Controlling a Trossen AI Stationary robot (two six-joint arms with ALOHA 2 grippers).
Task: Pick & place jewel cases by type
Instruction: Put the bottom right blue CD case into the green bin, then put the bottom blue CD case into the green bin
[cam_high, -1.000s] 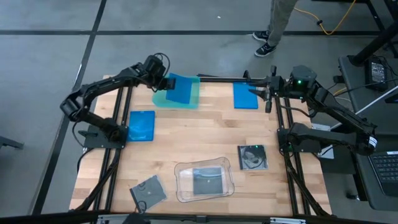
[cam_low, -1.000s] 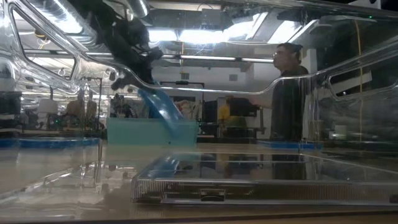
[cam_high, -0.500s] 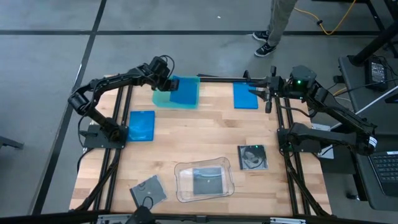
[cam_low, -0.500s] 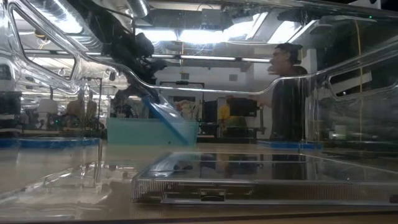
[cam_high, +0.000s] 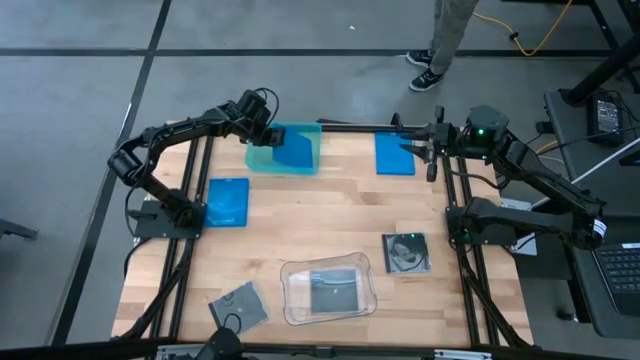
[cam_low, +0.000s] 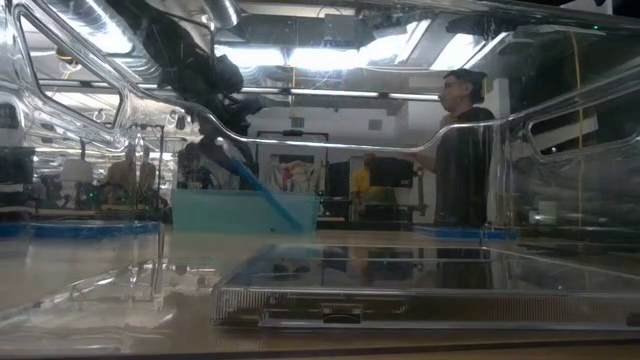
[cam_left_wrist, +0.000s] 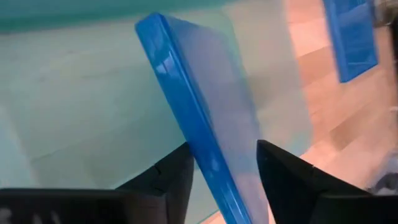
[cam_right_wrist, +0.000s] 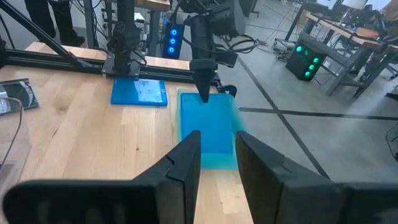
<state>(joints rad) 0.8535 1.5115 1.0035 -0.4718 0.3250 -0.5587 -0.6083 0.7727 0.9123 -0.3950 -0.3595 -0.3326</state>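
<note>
A bright blue jewel case (cam_left_wrist: 205, 106) stands tilted in the teal tray (cam_high: 258, 158) at the far left, its lower edge down in the tray and its upper edge between the fingers of my left gripper (cam_high: 270, 133). That gripper is open and slants down over the tray. Two more blue cases lie flat on the table, one at the left (cam_high: 228, 202) and one at the far right (cam_high: 394, 154). My right gripper (cam_high: 422, 142) hangs open and empty by the far right case. Dark cases lie at the near left (cam_high: 238, 305) and the right (cam_high: 405, 252). My left gripper has one finger (cam_left_wrist: 177, 177) on either side of the blue case's raised edge (cam_left_wrist: 214, 168), coming down at a slant from the table's left. I cannot tell whether either finger touches it. The case leans steeply, its lower edge in the teal tray.
A clear rounded tray (cam_high: 328, 292) with a dark case inside sits near the front edge. A person stands beyond the table's far side (cam_low: 462, 150). Bare wood lies in the middle of the table. Black frame rails run along the left, right and far edges.
My left gripper has sunk a little toward the teal tray with the blue case. The case's lower end has come down into the tray, and the case leans flatter than before. My right gripper has kept still.
</note>
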